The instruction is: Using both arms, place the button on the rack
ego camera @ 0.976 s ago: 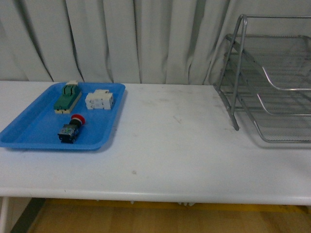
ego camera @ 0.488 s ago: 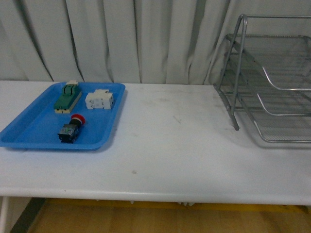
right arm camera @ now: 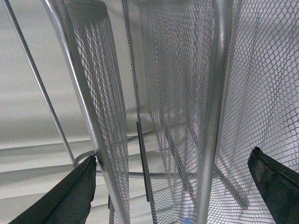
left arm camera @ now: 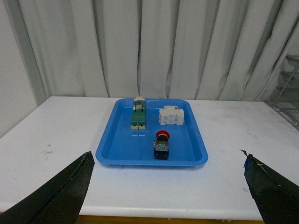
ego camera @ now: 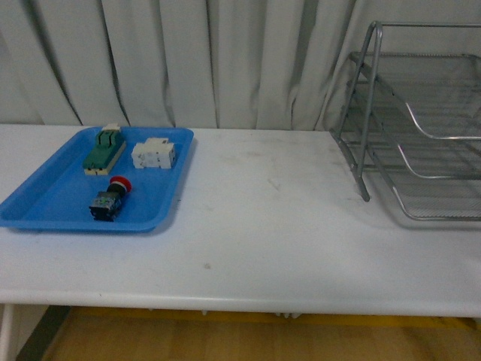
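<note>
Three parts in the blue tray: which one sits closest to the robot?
The red-capped button lies nearest; the green switch and white block sit side by side at the far end of the tray.

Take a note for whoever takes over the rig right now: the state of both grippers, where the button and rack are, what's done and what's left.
Left gripper: fingers open, empty, facing the blue tray.
Right gripper: fingers open, empty, close to the rack's mesh.
Button: in the blue tray, near its front edge, ungrasped.
Rack: on the table's right side, no button seen on it.
Done: nothing yet.
Left: grasp the button, carry it across, set it on the rack.
</note>
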Tool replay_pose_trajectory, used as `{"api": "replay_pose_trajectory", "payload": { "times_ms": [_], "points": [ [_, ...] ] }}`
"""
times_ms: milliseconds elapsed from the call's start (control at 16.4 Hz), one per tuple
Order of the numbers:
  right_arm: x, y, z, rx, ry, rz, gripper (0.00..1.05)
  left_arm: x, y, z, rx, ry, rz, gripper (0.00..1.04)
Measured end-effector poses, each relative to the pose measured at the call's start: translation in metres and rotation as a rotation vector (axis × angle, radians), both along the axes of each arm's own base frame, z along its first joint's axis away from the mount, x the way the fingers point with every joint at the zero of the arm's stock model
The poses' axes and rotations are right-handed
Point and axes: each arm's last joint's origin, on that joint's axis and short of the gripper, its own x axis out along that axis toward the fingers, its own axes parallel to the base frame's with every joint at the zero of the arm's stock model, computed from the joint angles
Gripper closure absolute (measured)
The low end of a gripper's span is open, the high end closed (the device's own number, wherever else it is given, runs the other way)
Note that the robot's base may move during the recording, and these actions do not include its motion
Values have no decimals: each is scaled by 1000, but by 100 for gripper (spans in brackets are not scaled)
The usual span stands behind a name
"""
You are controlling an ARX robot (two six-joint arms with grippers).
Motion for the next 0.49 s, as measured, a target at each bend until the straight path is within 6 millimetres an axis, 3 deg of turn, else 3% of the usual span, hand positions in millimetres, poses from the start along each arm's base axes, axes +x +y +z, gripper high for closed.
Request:
{"api": "replay_pose_trajectory", "payload": {
  "times_ms": [488],
  "points": [
    [7, 10, -6, -6, -1, 13, 6, 0, 0, 0, 0, 0, 0, 7]
  ]
}}
